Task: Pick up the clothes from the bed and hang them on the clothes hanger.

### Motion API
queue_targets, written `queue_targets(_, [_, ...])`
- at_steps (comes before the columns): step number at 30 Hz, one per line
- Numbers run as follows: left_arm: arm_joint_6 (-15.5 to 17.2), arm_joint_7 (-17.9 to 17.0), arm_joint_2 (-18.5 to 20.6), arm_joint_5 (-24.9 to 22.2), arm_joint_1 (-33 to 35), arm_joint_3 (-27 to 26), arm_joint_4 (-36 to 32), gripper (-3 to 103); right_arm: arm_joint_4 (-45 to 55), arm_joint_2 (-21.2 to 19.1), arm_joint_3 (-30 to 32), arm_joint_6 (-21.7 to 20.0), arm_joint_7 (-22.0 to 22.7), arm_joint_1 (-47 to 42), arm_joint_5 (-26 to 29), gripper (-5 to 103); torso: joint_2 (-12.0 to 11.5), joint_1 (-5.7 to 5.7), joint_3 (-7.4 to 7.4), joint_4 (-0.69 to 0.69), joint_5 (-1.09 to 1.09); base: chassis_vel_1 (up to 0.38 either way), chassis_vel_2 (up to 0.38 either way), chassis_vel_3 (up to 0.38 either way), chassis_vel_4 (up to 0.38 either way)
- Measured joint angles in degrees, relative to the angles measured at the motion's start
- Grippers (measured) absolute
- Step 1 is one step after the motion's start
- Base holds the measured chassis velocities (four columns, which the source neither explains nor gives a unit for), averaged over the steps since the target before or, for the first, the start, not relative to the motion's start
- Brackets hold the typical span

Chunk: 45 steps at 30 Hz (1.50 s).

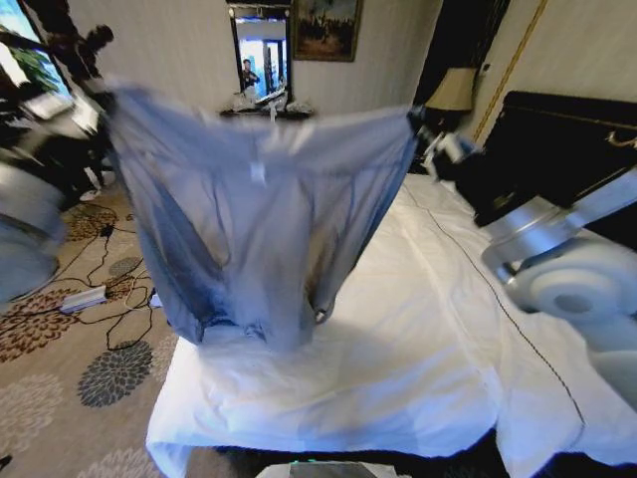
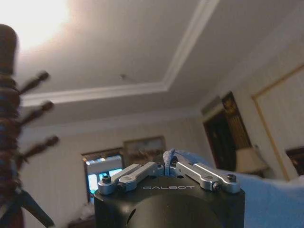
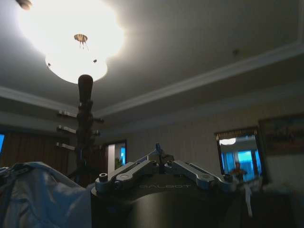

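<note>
Shirt (image 1: 264, 224) hangs spread above the bed (image 1: 398, 368), each top corner pinched in clamped jaws: left gripper (image 2: 167, 167), right gripper (image 3: 159, 159). Thin fabric could slip free if the arms pull apart.

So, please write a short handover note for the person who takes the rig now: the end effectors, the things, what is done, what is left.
Left end effector: shut on the clothes, raised at one top corner.
Right end effector: shut on the other top corner.
The clothes hang spread between both arms above the bed, lower edge near the sheet.
Done: picked up from the bed.
Left: lowering them onto the bed and letting go. A dark wooden coat stand is nearby; no thin hanger can be made out.
</note>
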Motion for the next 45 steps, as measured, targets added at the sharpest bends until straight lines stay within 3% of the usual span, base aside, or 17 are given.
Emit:
queue_targets(5, [-0.19, 0.48, -0.24, 2.35, -1.15, 5.80, -0.24, 0, -0.25, 0.43, -3.41, -0.48, -0.08, 0.54, -1.08, 0, 0.00, 0.00, 0.00, 0.00, 0.00, 0.000, 0.000, 0.000, 0.000])
queue_targets(7, [-0.23, -0.39, -0.40, 1.34, -6.36, 8.77, 1.65, 0, -1.44, 0.92, -4.70, -1.05, 0.04, 4.17, -0.87, 0, 0.00, 0.00, 0.01, -0.01, 0.00, 0.000, 0.000, 0.000, 0.000])
queue_targets(9, [-0.24, -0.67, -0.45, 0.85, -7.19, 8.93, 1.94, 0, -1.69, 1.06, -4.70, -1.15, 0.07, 5.03, -0.62, 0, 0.00, 0.00, 0.00, -0.01, 0.00, 0.000, 0.000, 0.000, 0.000])
queue_targets(11, [-0.20, -2.64, -0.67, -2.92, -11.81, 9.19, 4.27, 0, -3.13, 1.51, -4.31, -1.88, 0.94, 9.62, 2.12, 0, 0.00, 0.01, 0.00, 0.00, 0.01, 0.000, 0.000, 0.000, 0.000])
queue_targets(14, [-0.26, -2.75, -0.63, -1.13, -11.22, 8.85, 4.82, 0, -3.22, 0.56, -4.55, -2.17, 1.65, 9.58, 2.28, 0, 0.00, 0.01, 0.00, 0.00, -0.01, 0.000, 0.000, 0.000, 0.000])
queue_targets(16, [-0.40, -1.34, -1.88, 1.60, -8.17, 7.80, 4.21, 0, -2.61, 0.25, -4.60, -2.40, 1.31, 7.62, 0.04, 0, 0.00, 0.00, 0.00, 0.00, -0.03, 0.000, 0.000, 0.000, 0.000])
queue_targets(19, [-0.14, -2.68, -4.05, 0.15, -5.71, 6.85, 3.60, 0, -1.86, 0.85, -4.18, -2.53, 1.07, 5.29, -0.45, 0, 0.00, 0.00, -0.02, -0.02, 0.04, 0.000, 0.000, 0.000, 0.000])
queue_targets(24, [-0.16, -1.95, -5.63, 5.58, 1.07, 7.17, 3.09, 0, -0.69, 0.76, -3.85, -2.56, 1.45, -0.99, -0.86, 0, 0.00, 0.01, 0.00, 0.01, -0.01, 0.000, 0.000, 0.000, 0.000])
queue_targets(30, [1.50, -5.29, -9.17, 6.15, 5.96, 10.25, 2.15, 0, 0.52, 2.06, -4.20, -3.02, 2.48, -8.34, -0.74, 0, 0.00, 0.00, 0.00, -0.03, 0.00, 0.000, 0.000, 0.000, 0.000])
queue_targets(45, [1.21, -4.30, -12.86, 11.80, 15.77, 7.21, 0.14, 0, 0.83, 4.03, -5.12, -3.87, 2.30, -11.92, -2.02, 0, 0.00, 0.00, -0.01, -0.01, 0.00, 0.000, 0.000, 0.000, 0.000])
